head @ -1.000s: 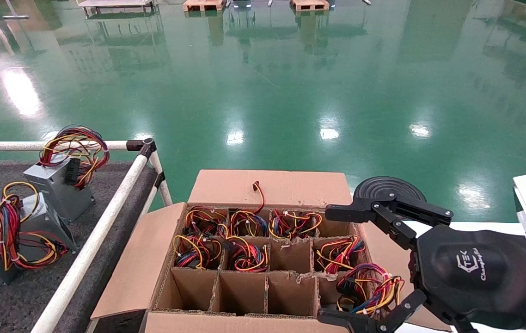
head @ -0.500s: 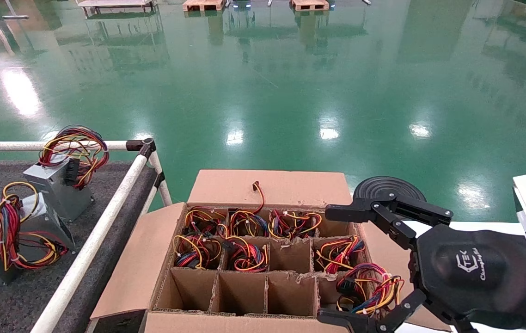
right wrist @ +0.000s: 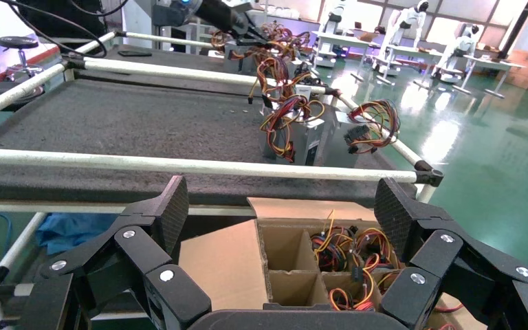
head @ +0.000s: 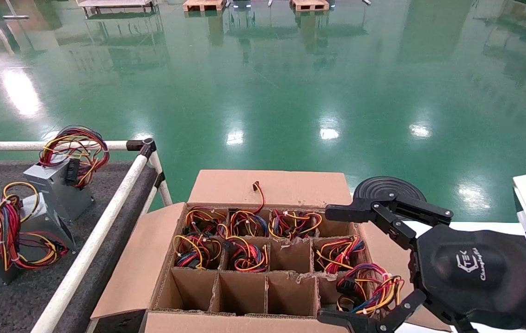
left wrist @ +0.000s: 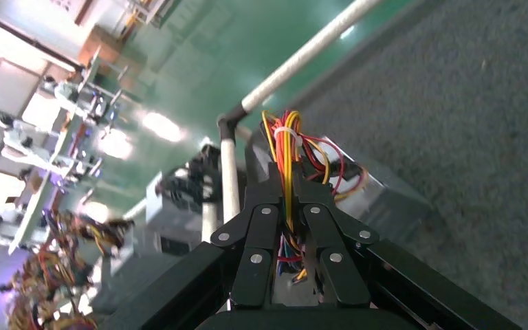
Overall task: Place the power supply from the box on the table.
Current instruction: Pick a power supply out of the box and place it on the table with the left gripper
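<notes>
Beside the box (head: 244, 259), 3 power supplies (head: 57, 185) crowd the table (head: 27, 286).

Box front row: the box (head: 143, 259) has three near cells bare of wires, open from above.
Box middle row: one free cell, third from the left, hemmed by wire bundles at 9 and 3 o'clock.
Far row: wire bundles crowd three cells; a loose red wire (head: 259, 192) stands up at 12 o'clock.
Rail: the white tube rail (head: 92, 245) runs along the box's 9 o'clock side, edging the table (head: 18, 300).
Table: grey units (head: 57, 185) crowd its far strip; the near felt lies bare.
Right end effector (head: 353, 266): spread wide at the box's 3 o'clock corner, above a wired cell.
</notes>
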`<action>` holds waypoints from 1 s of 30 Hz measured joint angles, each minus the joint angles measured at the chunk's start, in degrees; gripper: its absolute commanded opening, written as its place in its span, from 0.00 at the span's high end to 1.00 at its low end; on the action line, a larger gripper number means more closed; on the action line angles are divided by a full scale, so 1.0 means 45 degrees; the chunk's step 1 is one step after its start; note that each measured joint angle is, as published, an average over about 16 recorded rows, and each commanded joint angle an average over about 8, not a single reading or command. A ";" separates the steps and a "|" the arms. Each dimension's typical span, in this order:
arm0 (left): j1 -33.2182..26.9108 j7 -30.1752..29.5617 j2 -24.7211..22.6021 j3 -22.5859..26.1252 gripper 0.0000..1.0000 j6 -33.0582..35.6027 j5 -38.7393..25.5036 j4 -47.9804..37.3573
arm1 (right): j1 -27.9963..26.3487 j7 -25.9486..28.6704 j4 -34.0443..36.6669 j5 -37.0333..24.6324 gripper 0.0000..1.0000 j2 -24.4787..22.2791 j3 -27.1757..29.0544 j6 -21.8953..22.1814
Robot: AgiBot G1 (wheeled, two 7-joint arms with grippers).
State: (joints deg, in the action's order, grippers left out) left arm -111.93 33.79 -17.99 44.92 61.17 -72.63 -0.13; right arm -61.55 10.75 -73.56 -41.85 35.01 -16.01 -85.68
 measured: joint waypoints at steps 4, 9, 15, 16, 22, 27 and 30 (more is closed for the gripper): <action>0.0217 -0.0012 0.0192 -0.0095 0.51 0.0114 0.0096 -0.0145 | 0.0000 0.0000 0.0000 0.0000 0.00 0.0000 0.0000 0.0000; 0.0428 0.0001 0.0316 -0.0191 0.01 0.0238 0.0188 -0.0273 | 0.0000 0.0000 0.0000 0.0000 0.00 0.0000 0.0000 0.0000; 0.0600 0.0038 0.0340 -0.0279 0.00 0.0365 0.0267 -0.0344 | 0.0000 0.0000 0.0000 0.0000 0.00 0.0000 0.0000 0.0000; 0.0619 0.0046 0.0334 -0.0290 0.00 0.0383 0.0277 -0.0347 | 0.0000 0.0000 0.0000 0.0000 0.00 0.0000 0.0000 0.0000; 0.0696 0.0103 0.0272 -0.0347 0.00 0.0474 0.0327 -0.0327 | 0.0000 0.0000 0.0000 0.0000 0.00 0.0000 0.0000 0.0000; 0.0713 0.0157 0.0205 -0.0381 0.00 0.0529 0.0358 -0.0276 | 0.0000 0.0000 0.0000 0.0000 0.00 0.0000 0.0000 0.0000; 0.0717 0.0185 0.0153 -0.0396 0.00 0.0555 0.0371 -0.0229 | 0.0000 0.0000 0.0000 0.0000 0.00 0.0000 0.0000 0.0000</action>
State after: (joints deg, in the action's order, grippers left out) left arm -108.71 34.62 -17.30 43.13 63.67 -70.95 -1.17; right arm -61.55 10.75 -73.56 -41.85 35.01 -16.01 -85.68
